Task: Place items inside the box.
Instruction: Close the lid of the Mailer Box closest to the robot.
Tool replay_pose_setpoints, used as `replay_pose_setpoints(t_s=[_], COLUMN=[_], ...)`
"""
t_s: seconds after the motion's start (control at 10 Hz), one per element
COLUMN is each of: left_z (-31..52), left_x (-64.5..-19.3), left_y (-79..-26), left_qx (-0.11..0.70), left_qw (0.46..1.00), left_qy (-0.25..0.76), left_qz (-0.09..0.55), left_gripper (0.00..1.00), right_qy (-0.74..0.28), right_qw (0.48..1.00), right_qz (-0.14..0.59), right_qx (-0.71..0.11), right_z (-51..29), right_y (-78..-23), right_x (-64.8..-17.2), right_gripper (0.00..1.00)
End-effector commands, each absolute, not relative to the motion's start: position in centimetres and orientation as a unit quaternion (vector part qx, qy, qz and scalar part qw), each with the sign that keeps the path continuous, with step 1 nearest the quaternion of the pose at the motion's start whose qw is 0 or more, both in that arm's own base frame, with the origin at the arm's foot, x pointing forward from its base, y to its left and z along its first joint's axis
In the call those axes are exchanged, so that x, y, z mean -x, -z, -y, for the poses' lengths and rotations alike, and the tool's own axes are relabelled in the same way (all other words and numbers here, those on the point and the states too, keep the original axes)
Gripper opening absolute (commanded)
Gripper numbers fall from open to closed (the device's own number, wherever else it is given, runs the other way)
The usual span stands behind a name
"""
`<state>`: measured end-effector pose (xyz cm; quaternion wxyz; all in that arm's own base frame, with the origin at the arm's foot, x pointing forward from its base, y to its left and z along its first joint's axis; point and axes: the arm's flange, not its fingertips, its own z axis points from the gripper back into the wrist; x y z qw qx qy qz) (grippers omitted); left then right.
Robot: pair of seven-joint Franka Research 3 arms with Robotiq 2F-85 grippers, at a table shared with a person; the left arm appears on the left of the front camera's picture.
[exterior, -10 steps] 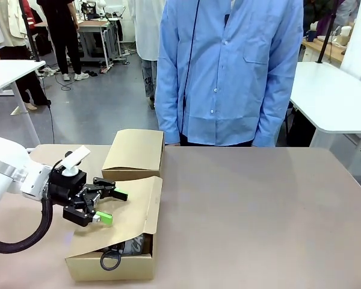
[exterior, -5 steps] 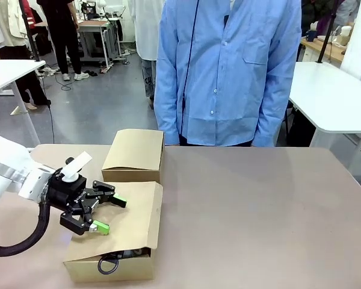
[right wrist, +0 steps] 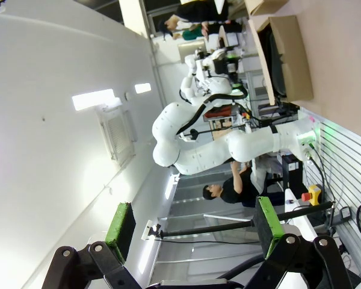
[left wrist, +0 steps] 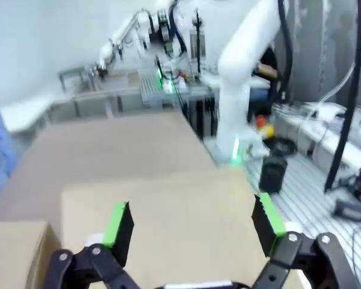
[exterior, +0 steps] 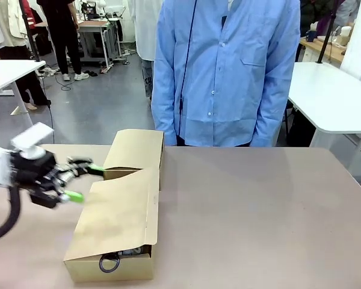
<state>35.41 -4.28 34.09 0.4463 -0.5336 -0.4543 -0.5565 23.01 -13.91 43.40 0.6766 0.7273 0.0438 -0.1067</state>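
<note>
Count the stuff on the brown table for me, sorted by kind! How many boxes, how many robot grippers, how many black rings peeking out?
Boxes: 2
Grippers over the table: 1, the left gripper
Black rings at the box's front gap: 1
Total: 4

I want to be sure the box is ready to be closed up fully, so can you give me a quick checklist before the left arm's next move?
1. Left gripper jaws open and holding nothing: ok, the green pads stand apart with nothing between them.
2. Left gripper clear of the box: ok, it sits off the box's left side.
3. Near flap lying down over the box: ok, though a gap remains at the front edge.
4. Contents fully inside: not ok, a black ring pull hangs out over the front wall.
5. Far box closed: ok, its lid is down.
6. Right gripper open and empty: ok.
</note>
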Motion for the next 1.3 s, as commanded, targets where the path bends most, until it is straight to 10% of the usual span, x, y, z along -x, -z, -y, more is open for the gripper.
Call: replay_pose_setpoints(t_s=[0.0, 0.2, 0.4, 0.6, 0.9, 1.2], left_z=[0.4, -6.1, -10.8, -11.9, -12.3, -15.1], left_x=[-29.4, -29.6, -29.9, -30.2, -33.1, -32.9], left_y=[-37.2, -39.1, -39.8, -37.7, -32.7, -35.1], left_qx=[0.558, 0.587, 0.531, 0.537, 0.537, 0.515], left_qw=[0.452, 0.511, 0.687, 0.754, 0.794, 0.78], left_qy=[0.45, 0.304, 0.123, 0.143, 0.158, 0.147], left_qz=[0.531, 0.549, 0.48, 0.349, 0.236, 0.324], left_gripper=[1.0, 1.0, 1.0, 1.0, 1.0, 1.0], right_qy=[0.113, 0.113, 0.113, 0.113, 0.113, 0.113], right_qw=[0.669, 0.669, 0.669, 0.669, 0.669, 0.669], right_qz=[-0.047, -0.047, -0.047, -0.047, -0.047, -0.047], right_qx=[-0.733, -0.733, -0.733, -0.733, -0.733, -0.733], right_z=[13.9, 13.9, 13.9, 13.9, 13.9, 13.9], right_y=[-44.2, -44.2, -44.2, -44.2, -44.2, -44.2], right_x=[-23.1, -23.1, -23.1, -23.1, -23.1, -23.1], right_gripper=[1.0, 1.0, 1.0, 1.0, 1.0, 1.0])
